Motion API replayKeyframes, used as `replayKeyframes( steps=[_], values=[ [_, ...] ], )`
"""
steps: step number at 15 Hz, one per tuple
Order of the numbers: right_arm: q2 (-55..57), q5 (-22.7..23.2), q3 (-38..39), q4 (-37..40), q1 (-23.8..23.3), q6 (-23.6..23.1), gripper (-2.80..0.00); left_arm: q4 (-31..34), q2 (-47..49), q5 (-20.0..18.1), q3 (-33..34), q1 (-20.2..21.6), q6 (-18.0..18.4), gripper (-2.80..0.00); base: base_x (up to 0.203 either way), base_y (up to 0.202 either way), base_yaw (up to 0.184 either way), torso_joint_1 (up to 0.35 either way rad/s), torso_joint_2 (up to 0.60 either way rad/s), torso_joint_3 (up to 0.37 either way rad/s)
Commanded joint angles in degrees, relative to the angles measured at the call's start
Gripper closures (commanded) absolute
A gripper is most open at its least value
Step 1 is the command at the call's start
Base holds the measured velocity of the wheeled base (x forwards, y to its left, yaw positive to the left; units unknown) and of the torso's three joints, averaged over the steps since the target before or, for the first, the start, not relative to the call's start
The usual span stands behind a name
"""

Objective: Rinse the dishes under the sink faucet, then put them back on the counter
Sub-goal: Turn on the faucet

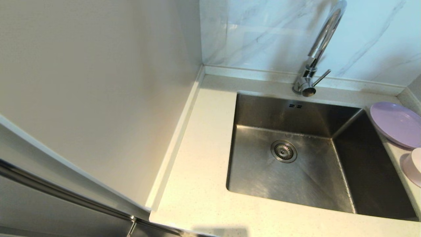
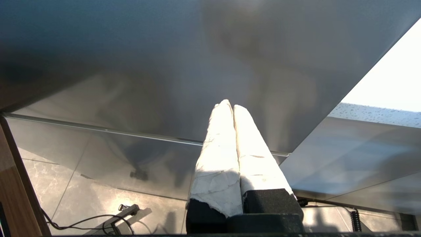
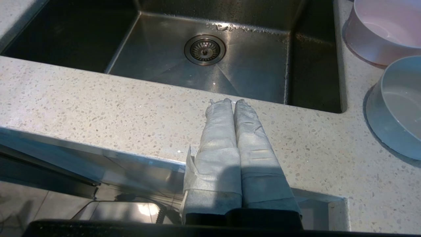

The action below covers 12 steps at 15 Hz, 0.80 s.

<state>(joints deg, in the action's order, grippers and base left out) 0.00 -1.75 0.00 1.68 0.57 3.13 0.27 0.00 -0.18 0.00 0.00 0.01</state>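
The lilac plate (image 1: 397, 123) lies on the counter (image 1: 197, 171) right of the sink (image 1: 263, 177), overhanging its rim slightly. Just nearer along that side stands the pale pink bowl (image 1: 415, 164), which the right wrist view also shows as the pink bowl (image 3: 383, 31). The chrome faucet (image 1: 320, 46) rises behind the sink; no water is running. My right gripper (image 3: 233, 101) is shut and empty, hovering at the counter's front edge with the sink beyond it. My left gripper (image 2: 230, 104) is shut and empty, low beside a steel cabinet panel. Neither gripper shows in the head view.
A grey-blue bowl (image 3: 396, 108) sits on the counter near the front right corner of the sink, next to the pink bowl. The drain strainer (image 1: 284, 151) lies mid-basin. A beige wall (image 1: 98, 82) borders the counter on the left, and marble tiles (image 1: 378, 36) back it.
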Motion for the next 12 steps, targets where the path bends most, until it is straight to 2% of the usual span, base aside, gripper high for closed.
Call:
replayKeyframes(
  steps=[1,12],
  values=[
    [0.09,-0.01,0.53,-0.01,-0.04,0.03,0.00,0.00,0.00,0.01,0.00,0.00,-0.01,0.00,0.000,0.000,0.000,0.000,0.00,0.000],
    [0.09,-0.01,0.53,-0.01,-0.05,0.03,0.00,0.00,0.00,0.01,0.00,0.00,-0.01,0.00,0.000,0.000,0.000,0.000,0.00,0.000]
  ],
)
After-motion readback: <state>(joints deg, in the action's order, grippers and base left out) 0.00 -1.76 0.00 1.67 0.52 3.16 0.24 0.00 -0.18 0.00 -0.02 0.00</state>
